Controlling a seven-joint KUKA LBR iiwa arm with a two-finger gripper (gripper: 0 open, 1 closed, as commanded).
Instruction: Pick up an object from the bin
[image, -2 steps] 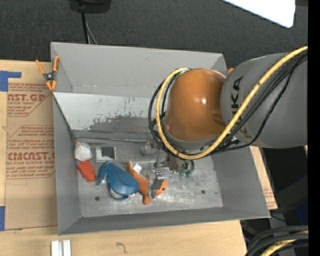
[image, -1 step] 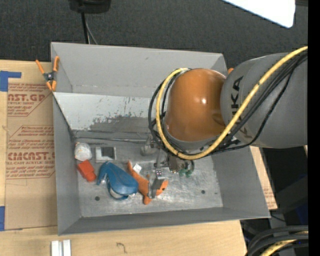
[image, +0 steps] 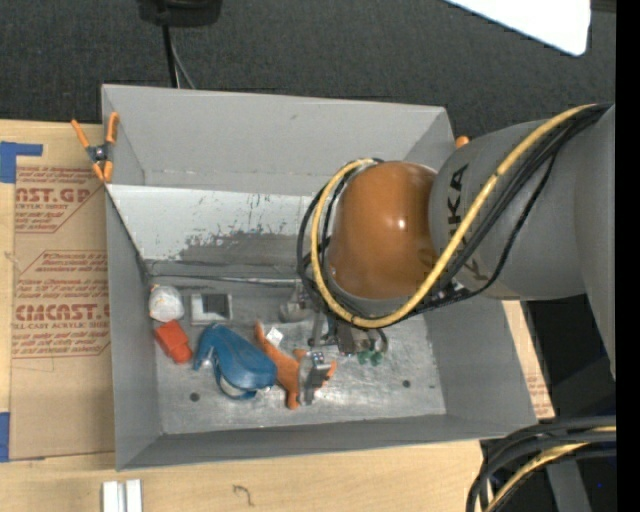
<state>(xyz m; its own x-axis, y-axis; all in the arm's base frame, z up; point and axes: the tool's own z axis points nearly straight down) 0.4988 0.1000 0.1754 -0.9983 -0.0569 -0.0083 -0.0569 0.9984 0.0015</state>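
Orange cover (image: 385, 235), end effector (image: 322, 368) beside orange piece (image: 290, 386)

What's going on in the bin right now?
The arm reaches into the bin from the right, and its gripper sits low by the floor's middle. It is right at a thin orange piece, which lies against a blue thing. Nothing can be seen held. An orange block and a white lump lie further left, and a small green bit lies just right of the gripper.
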